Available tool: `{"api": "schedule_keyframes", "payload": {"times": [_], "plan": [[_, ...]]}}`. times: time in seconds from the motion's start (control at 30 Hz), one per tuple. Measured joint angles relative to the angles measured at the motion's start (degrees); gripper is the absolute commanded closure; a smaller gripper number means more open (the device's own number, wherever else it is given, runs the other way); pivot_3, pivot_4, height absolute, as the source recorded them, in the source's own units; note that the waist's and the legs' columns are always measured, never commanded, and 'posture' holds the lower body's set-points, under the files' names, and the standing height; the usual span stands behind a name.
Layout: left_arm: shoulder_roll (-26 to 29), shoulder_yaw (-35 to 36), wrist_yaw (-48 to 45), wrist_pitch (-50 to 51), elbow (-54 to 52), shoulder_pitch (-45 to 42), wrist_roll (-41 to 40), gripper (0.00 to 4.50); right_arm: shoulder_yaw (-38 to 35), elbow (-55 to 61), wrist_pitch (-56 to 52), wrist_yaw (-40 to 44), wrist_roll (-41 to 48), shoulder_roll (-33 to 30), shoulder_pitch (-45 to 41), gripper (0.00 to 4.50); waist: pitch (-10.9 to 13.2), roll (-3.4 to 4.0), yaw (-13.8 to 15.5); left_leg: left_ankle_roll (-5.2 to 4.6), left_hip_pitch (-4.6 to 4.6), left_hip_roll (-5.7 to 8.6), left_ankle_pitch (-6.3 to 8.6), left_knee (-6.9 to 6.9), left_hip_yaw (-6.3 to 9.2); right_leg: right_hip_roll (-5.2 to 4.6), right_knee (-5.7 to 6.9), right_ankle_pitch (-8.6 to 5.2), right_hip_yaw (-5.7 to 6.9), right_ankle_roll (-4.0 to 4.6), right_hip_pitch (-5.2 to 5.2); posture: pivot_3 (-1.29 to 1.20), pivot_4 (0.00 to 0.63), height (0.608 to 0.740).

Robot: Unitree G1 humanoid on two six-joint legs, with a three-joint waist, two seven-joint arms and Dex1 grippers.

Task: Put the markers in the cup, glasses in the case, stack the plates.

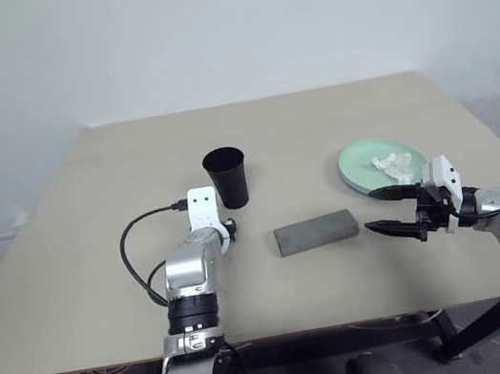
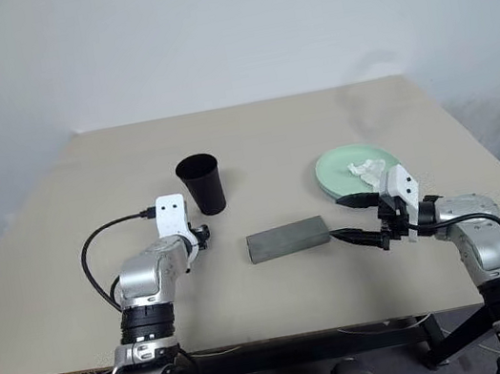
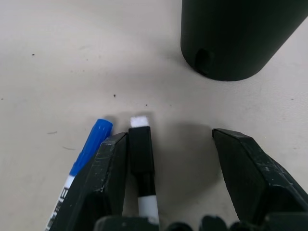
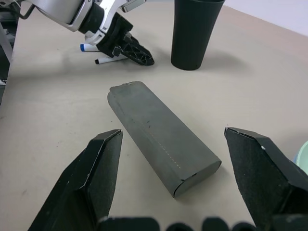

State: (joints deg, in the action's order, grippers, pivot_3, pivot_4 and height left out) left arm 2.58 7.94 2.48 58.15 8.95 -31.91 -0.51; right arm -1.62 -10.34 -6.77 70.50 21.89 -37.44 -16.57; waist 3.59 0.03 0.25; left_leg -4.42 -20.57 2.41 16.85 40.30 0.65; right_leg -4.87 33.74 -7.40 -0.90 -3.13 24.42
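My left gripper is open and low over the table, just in front of the black cup. A marker with a black cap lies between its fingers, against one of them. The blue-capped marker lies just outside that finger. The grey case lies closed at mid-table. My right gripper is open at the case's right end, pointing at it. A mint green plate sits behind that gripper. The glasses are out of view.
A crumpled white tissue lies on the green plate. A black cable loops out from my left wrist. The table's front edge runs close below both arms.
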Motion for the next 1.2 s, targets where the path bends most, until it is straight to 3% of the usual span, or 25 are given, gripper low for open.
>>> {"api": "schedule_keyframes", "payload": {"times": [0.23, 0.43, 0.57, 0.67, 0.8, 0.93, 1.2], "plan": [[0.36, 0.05, 0.18, 0.80, -0.18, -0.11, 0.01, 4.46, 0.00, 0.03, 0.02, -0.37, -0.05, 0.00, 1.00, 0.82, 0.00, 0.01, 0.05, 0.00, -0.01, 0.02, 0.00, -0.01, 0.02, -0.02, -0.01, 0.00, 0.00, 0.00, 0.00, 0.00, 0.000, 0.740], [0.96, -1.73, -2.65, 2.31, -1.30, -0.16, -0.61, 4.46, 0.00, 0.04, 0.16, -0.76, -0.12, 0.00, 1.00, 0.82, 0.00, 0.00, 0.09, 0.01, -0.03, 0.03, 0.01, -0.04, 0.02, -0.02, -0.04, 0.00, 0.00, 0.00, 0.01, 0.00, 0.000, 0.740], [2.91, -9.60, -12.25, 0.22, -5.10, 0.09, -3.15, 4.46, 0.12, 0.03, 0.47, -0.90, -0.20, 0.06, 0.93, 0.82, 0.01, -0.01, -0.01, 0.02, -0.10, 0.03, 0.02, -0.06, 0.00, -0.02, -0.07, -0.01, 0.00, 0.01, 0.08, 0.00, 0.000, 0.740], [6.25, -16.25, -21.33, -5.42, -9.21, 0.08, -5.16, 4.46, 0.23, -0.02, 0.70, -0.94, -0.64, 0.11, 0.80, 0.82, 0.01, 0.01, -0.03, 0.06, -0.07, 0.01, 0.05, -0.13, -0.02, -0.01, -0.07, -0.02, -0.01, 0.03, 0.12, 0.00, 0.000, 0.740], [7.39, -18.32, -30.42, -15.83, -10.81, -0.18, -8.26, 4.46, 0.33, -0.21, 0.77, -0.99, -1.16, 0.27, -0.14, 0.82, 0.02, 0.03, -0.03, 0.05, -0.08, -0.02, 0.04, -0.15, -0.02, 0.00, -0.08, -0.09, -0.01, 0.14, 0.15, 0.00, 0.000, 0.740], [7.23, -16.39, -31.32, -32.07, -4.28, -6.00, -7.92, 4.46, 0.46, -0.26, 0.90, -1.26, -1.36, 0.62, -0.78, 0.82, 0.03, 0.02, 0.20, -0.15, -0.08, 0.00, -0.08, -0.14, -0.01, 0.00, -0.11, -0.09, -0.01, 0.15, 0.12, 0.00, 0.000, 0.740], [9.82, -12.37, -17.05, -64.39, 23.40, -17.69, 2.21, 4.46, 0.53, -0.34, 0.95, -1.60, -1.60, 0.68, -0.81, 0.82, 0.02, 0.04, 0.53, -0.20, -0.08, 0.04, -0.07, -0.16, -0.01, 0.00, -0.20, 0.01, -0.01, 0.01, 0.08, 0.00, 0.000, 0.740]]}}
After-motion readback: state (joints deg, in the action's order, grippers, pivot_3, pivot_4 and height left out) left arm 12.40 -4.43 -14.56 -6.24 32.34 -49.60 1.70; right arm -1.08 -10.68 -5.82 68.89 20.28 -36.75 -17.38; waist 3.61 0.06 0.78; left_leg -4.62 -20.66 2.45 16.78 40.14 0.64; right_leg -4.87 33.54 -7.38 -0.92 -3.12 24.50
